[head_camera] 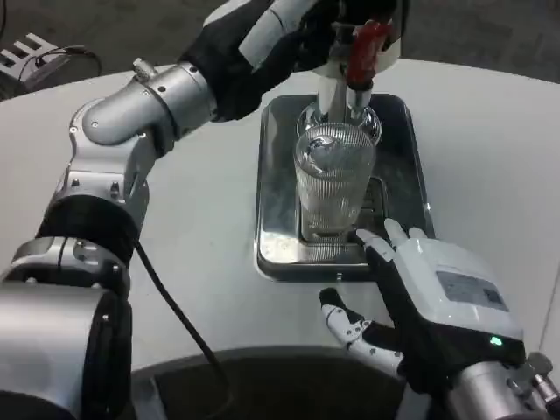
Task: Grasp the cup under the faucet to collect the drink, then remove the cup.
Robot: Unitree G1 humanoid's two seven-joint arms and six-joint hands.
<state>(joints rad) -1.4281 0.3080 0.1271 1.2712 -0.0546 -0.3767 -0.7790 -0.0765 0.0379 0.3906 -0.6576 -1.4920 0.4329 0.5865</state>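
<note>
A clear ribbed cup point(332, 179) stands upright on the metal drip tray point(282, 175), directly under the faucet with its red tap handle point(366, 48). My left hand point(284, 35) reaches up to the dispenser top beside the red handle; its fingers are mostly hidden there. My right hand point(411, 293) hovers just in front of the tray's near edge, fingers spread and holding nothing, with the fingertips point(378, 241) well above the level of the cup's base. I cannot tell whether liquid is in the cup.
The white table point(192, 227) spreads around the tray. A black cable point(171, 306) runs along my left arm. A small white device point(26, 54) with wires sits at the far left corner.
</note>
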